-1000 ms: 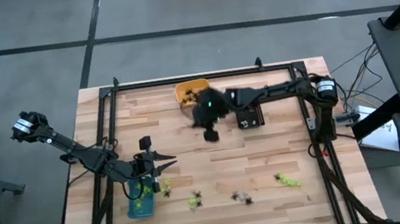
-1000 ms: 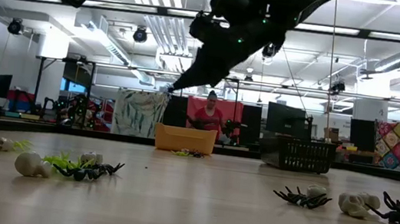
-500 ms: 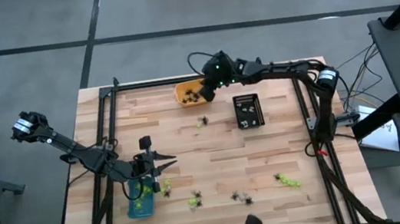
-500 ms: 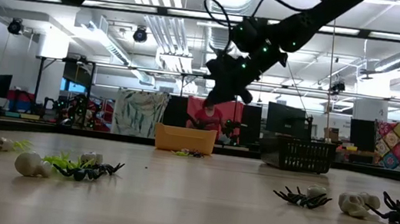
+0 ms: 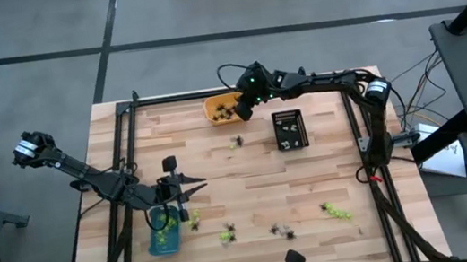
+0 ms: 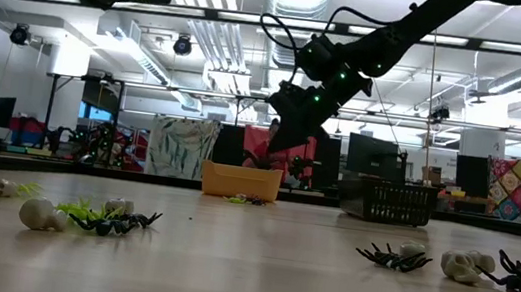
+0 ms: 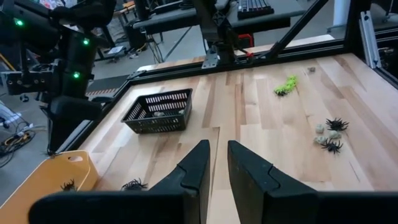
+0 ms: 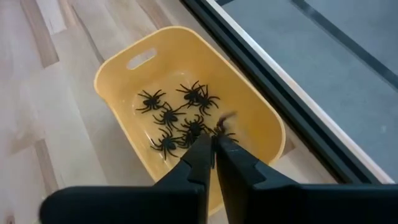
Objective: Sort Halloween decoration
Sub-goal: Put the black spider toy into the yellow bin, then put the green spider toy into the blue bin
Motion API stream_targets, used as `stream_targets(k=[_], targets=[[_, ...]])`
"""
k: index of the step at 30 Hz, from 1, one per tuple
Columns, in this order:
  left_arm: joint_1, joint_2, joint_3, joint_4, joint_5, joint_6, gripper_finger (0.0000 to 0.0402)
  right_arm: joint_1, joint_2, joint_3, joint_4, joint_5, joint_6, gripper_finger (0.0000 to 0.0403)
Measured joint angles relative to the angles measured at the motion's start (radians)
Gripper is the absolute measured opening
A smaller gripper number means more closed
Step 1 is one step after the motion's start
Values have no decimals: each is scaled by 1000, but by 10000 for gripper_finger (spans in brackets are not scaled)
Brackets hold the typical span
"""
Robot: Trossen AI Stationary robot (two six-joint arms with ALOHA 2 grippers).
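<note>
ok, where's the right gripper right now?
In the high view the right gripper hangs over the orange tray of black spiders at the table's far edge, left of the black basket.
</note>
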Motion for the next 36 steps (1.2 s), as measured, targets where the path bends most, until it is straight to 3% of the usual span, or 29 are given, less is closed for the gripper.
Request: stream_targets(k=[9, 15, 25, 36], targets=[[0, 0, 0, 0, 0, -2, 39, 0, 0, 0, 0, 0, 3, 98], [0, 0, 0, 2, 0, -17, 39, 5, -45, 0, -83, -1, 19, 123], [16, 0, 0, 37, 1, -89, 39, 127, -196, -19, -353, -26, 18, 110], [65, 114, 0, 153, 71, -114, 39, 398, -345, -124, -340, -7, 77, 94]])
